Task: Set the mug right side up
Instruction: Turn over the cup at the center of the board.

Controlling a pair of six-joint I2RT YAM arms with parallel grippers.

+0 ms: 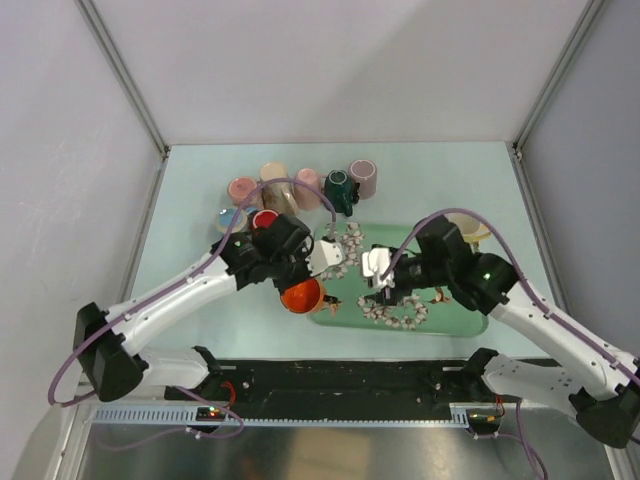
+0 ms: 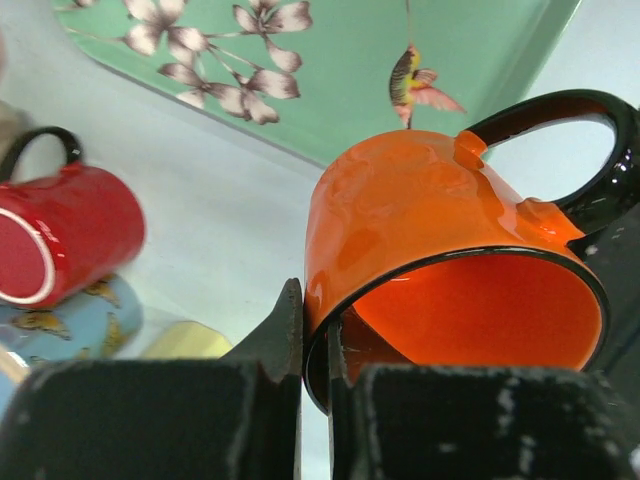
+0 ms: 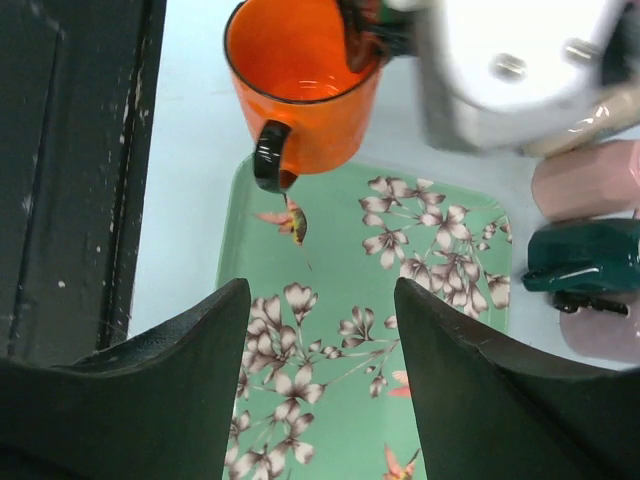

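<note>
The orange mug (image 1: 302,295) with a black handle and rim is held at the near left edge of the green flowered tray (image 1: 455,322), its mouth facing up. My left gripper (image 1: 296,279) is shut on the mug's rim: in the left wrist view one finger (image 2: 280,330) lies outside the wall and the other inside the mug (image 2: 420,210). The right wrist view shows the mug (image 3: 300,95) mouth up, handle over the tray's corner (image 3: 240,200). My right gripper (image 1: 381,293) is open and empty above the tray, its fingers (image 3: 185,360) wide apart.
Several mugs stand or lie behind the tray: a red one (image 1: 265,219), a light blue one (image 1: 231,219), pink ones (image 1: 243,189), a dark green one (image 1: 340,190) and a mauve one (image 1: 363,177). A yellowish mug (image 1: 472,230) lies behind my right arm. A black rail (image 1: 340,380) runs along the near edge.
</note>
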